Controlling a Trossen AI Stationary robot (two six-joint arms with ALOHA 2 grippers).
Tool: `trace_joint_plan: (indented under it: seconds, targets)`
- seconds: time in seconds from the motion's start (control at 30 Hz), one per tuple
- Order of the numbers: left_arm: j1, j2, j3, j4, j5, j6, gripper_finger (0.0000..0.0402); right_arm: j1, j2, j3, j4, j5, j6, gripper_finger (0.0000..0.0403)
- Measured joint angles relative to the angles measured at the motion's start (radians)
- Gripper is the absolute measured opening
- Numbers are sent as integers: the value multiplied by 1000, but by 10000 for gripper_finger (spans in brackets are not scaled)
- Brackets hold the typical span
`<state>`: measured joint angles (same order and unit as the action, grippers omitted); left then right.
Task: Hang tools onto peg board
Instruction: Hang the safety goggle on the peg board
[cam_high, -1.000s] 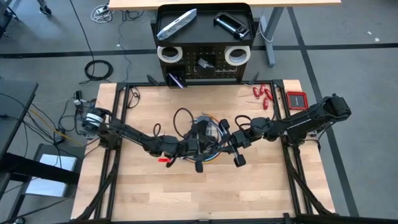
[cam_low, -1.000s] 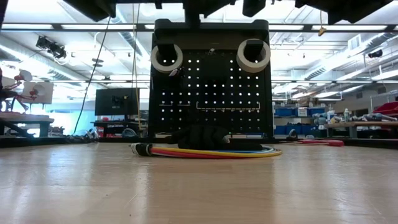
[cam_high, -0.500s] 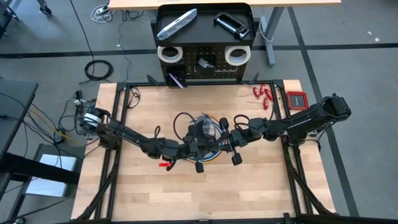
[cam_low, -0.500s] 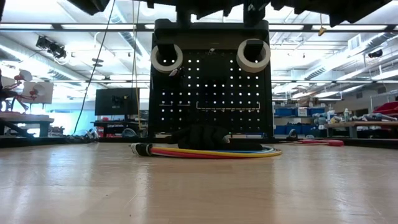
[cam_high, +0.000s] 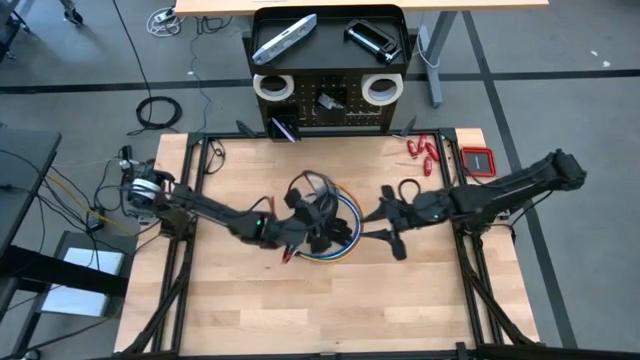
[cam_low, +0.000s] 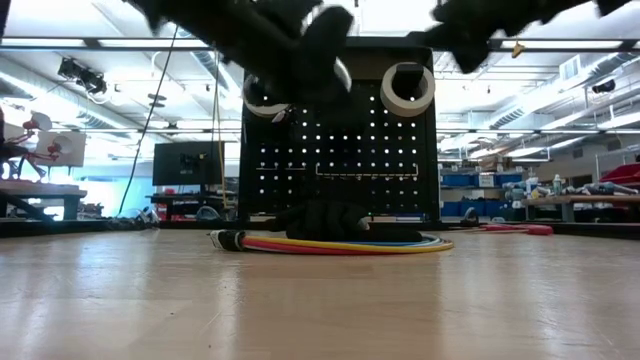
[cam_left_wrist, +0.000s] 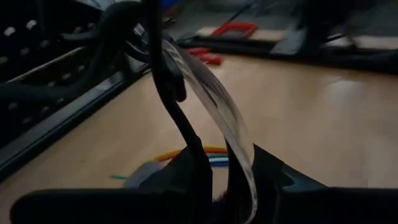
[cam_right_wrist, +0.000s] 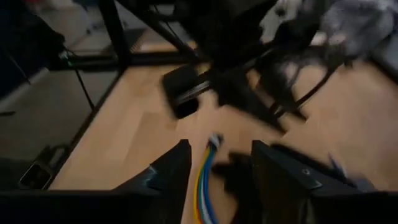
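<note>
The peg board (cam_high: 330, 105) stood upright at the far edge of the wooden counter (cam_high: 250, 300), its perforated face turned toward the arms. Two white tape rolls hung on its upper pegs, one at the left (cam_high: 272, 87) and one at the right (cam_high: 381, 89). The shallow tray on top carried a silver-grey flat bar (cam_high: 284, 38) and a black clamp (cam_high: 373, 38), well apart from each other. A purple-handled tool (cam_high: 283, 128) hung low on the board's left side. Small red-handled tools (cam_high: 422, 152) lay on the counter near its far right corner, just beside a red-framed square item (cam_high: 478, 160).

A coil of multicoloured cable (cam_high: 335, 225) lay at the centre of the counter (red, yellow and blue strands showed in the low view (cam_low: 330, 243)).

The left claw (cam_high: 318, 215) was over the coil. In the left wrist view it pinched a dark, hook-shaped wire piece (cam_left_wrist: 180, 118) together with a clear strip (cam_left_wrist: 217, 106), both rising from between the fingers (cam_left_wrist: 193, 174).

The right claw (cam_high: 388, 235) was just beside the coil's right edge. In the right wrist view its fingers (cam_right_wrist: 168, 171) stood spread, with nothing between them; the cable's loose end (cam_right_wrist: 208, 162) lay on the counter below the gap.

No brand, label or other writing could be read on any item.
</note>
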<state>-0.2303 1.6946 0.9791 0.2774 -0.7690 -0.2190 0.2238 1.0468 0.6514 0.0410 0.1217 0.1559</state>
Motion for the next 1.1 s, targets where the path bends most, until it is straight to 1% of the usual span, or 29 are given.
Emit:
trace_joint_plan:
  seconds: [0.13, 0.27, 0.33, 0.43, 0.5, 0.57, 0.63, 0.77, 0.93, 0.97, 1.07, 1.1]
  targets:
    - [65, 48, 54, -17, 11, 34, 95, 65, -62, 0, -130, 122, 68, 186]
    - [125, 146, 136, -40, 97, 58, 95, 127, -57, 0, -148, 206, 98, 184]
    - [142, 207, 184, -93, 102, 58, 95, 152, -38, 1, -153, 282, 106, 183]
    - [151, 275, 245, -148, 27, 64, 95, 168, 8, 1, -152, 457, 126, 184]
    - [152, 297, 265, -126, -43, 102, 95, 166, 54, -10, -119, 570, 159, 186]
    - [152, 307, 272, -69, -84, 152, 95, 153, 112, -34, -67, 640, 165, 190]
    - [152, 308, 268, -49, -103, 187, 95, 130, 170, -60, 13, 665, 164, 197]
    - [134, 305, 267, -32, -168, 241, 95, 75, 254, -77, 202, 667, 143, 227]
    - [96, 304, 266, 11, -185, 276, 95, 12, 333, -79, 504, 631, -31, 285]
    - [88, 304, 265, 27, -204, 291, 95, -1, 350, -79, 544, 621, -52, 297]
    - [66, 279, 232, 19, -319, 317, 95, -30, 364, -80, 589, 597, -58, 325]
    - [63, 267, 221, 34, -321, 316, 96, -37, 372, -80, 615, 579, -50, 332]
